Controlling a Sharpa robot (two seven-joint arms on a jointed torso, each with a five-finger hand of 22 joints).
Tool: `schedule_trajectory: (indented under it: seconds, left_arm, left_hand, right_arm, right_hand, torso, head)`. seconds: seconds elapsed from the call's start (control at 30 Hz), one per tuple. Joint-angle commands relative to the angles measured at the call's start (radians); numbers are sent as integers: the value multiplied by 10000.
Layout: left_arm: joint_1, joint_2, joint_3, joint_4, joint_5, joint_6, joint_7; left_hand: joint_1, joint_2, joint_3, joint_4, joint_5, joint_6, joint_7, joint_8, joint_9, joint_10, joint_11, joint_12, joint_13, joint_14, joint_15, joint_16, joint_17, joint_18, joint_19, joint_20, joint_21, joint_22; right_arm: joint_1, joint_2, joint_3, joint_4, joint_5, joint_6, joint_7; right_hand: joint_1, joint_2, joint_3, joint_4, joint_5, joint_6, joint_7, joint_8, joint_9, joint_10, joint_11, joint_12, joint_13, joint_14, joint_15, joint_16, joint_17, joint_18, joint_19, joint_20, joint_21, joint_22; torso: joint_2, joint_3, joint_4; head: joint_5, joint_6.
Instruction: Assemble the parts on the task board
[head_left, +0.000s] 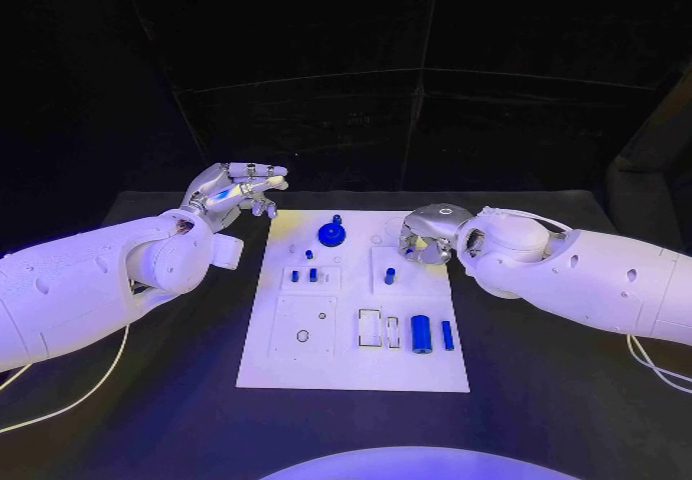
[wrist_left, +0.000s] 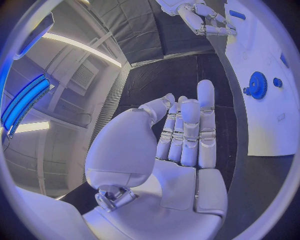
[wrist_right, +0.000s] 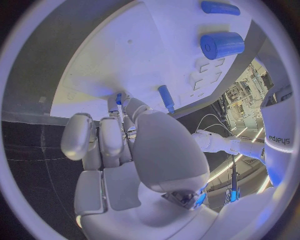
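1. Task board (head_left: 353, 355) lies mid-table (head_left: 173, 420), with a blue gear (head_left: 332, 235) seated near its far edge and blue parts (head_left: 420, 333) lying loose at the near end
2. Right hand (head_left: 428, 236) hovers low over the board's far right corner, seemingly pinching a small blue peg (wrist_right: 119, 98); insertion looks to be the step, calling for careful alignment
3. Left hand (head_left: 235, 190) waits beside the board, fingers straight, holding nothing

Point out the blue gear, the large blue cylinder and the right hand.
blue gear (head_left: 332, 235): head view, its round face.
large blue cylinder (head_left: 420, 333): head view, middle of its side.
right hand (head_left: 428, 235): head view, its back.
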Motion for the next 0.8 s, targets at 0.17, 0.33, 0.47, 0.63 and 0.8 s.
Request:
schedule_trajectory:
  seconds: [0.17, 0.33, 0.47, 0.63, 0.8]
  left_arm:
    - [13, -24, 9, -31, 74, 112, 112]
    - [13, -39, 9, -55, 73, 116, 97]
    - [13, -51, 9, -65, 73, 112, 86]
    - [13, -57, 9, -68, 73, 108, 71]
    - [14, -72, 9, -56, 73, 96, 63]
  left_hand:
    - [75, 95, -66, -37, 6, -99, 24, 70, -17, -97, -19, 52, 13, -112, -7, -65, -60, 132, -91, -4, -64, -28]
    - [94, 97, -68, -52, 7, -104, 27, 72, -17, -111, -16, 65, 14, -124, -6, -78, -87, 132, -92, -4, -72, -34]
    - [111, 100, -70, -66, 8, -111, 31, 73, -18, -126, -13, 77, 15, -135, -4, -86, -106, 132, -92, -3, -81, -40]
    - [128, 97, -77, -83, 8, -126, 38, 72, -20, -151, -5, 91, 15, -149, 0, -96, -131, 131, -93, -1, -92, -47]
    - [132, 96, -80, -88, 8, -132, 41, 71, -21, -160, -3, 96, 15, -153, 1, -97, -135, 131, -93, 0, -96, -50]
  right_arm:
    - [-49, -179, -44, 186, 269, -877, -80]
    - [-45, -322, -38, 406, 382, -1379, -61]
    - [-40, -431, -32, 541, 445, -1632, -66]
    - [-34, -562, -25, 705, 526, -1774, -64]
    - [-20, -774, 20, 1088, 648, -1860, -67]
  right_hand:
    - [-427, -400, 1111, -413, 90, 20, 9, -31, -12, 258, -150, -120, -1, 210, 11, 70, -50, 12, 57, -19, 126, 128]
    - [-522, -485, 1343, -512, 137, 4, 17, -33, -12, 265, -145, -140, 3, 209, 16, 84, -55, 12, 59, -19, 143, 148]
    - [-612, -555, 1493, -576, 154, 3, 21, -31, -11, 276, -142, -151, 7, 209, 18, 93, -62, 12, 58, -19, 153, 158]
    - [-632, -575, 1522, -591, 156, 1, 21, -31, -11, 277, -141, -153, 8, 207, 18, 93, -67, 12, 56, -19, 155, 159]
    - [-653, -601, 1576, -621, 165, -3, 21, -31, -11, 278, -140, -159, 8, 209, 19, 104, -58, 11, 59, -21, 162, 171]
  torso:
    - [-12, -8, -1]
    - [-13, -12, -3]
    - [-10, -12, 3]
    - [-18, -22, 5]
    - [-13, -19, 3]
  head:
    - [10, 12]
    - [1, 20]
    - [-25, 50]
    - [-26, 47]
    - [-1, 42]
